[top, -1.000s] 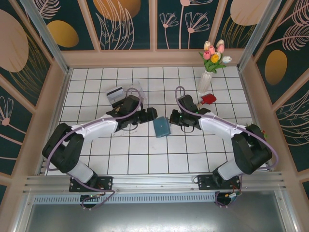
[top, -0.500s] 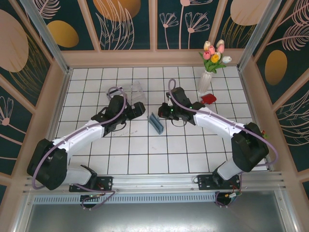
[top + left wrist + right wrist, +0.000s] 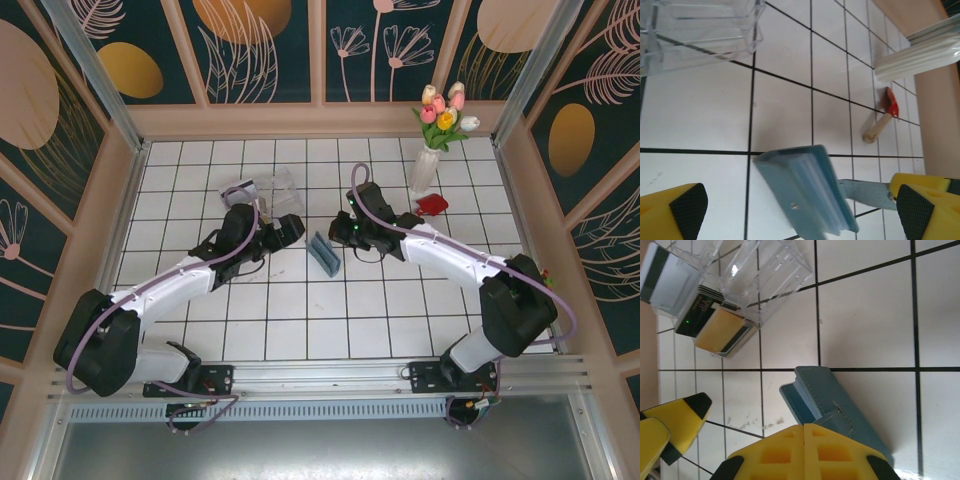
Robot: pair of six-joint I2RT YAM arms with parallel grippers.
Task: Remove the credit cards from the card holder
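The teal card holder [image 3: 323, 253] hangs in the air above the tiles near the middle of the table. My right gripper [image 3: 342, 234] is shut on its strap tab; the yellow fingers [image 3: 785, 455] meet over the tab on the card holder [image 3: 825, 390]. My left gripper [image 3: 288, 228] stands open just left of it, apart from it. In the left wrist view the card holder [image 3: 807, 192] sits between the wide-open left gripper [image 3: 800, 210]. Credit cards [image 3: 722, 330], tan-gold and white-grey with a dark stripe, lie in a clear plastic box [image 3: 765, 275].
The clear box [image 3: 277, 190] sits behind the left gripper. A white vase of tulips [image 3: 424, 170] and a small red tool with a wooden handle [image 3: 432, 204] stand at the back right. Wooden walls ring the tiled floor [image 3: 300, 320].
The card holder was lifted and turned, and now hangs edge-up from the right gripper, slightly further left and back. The right gripper moved left with it. The left arm swung back and its jaws opened wider.
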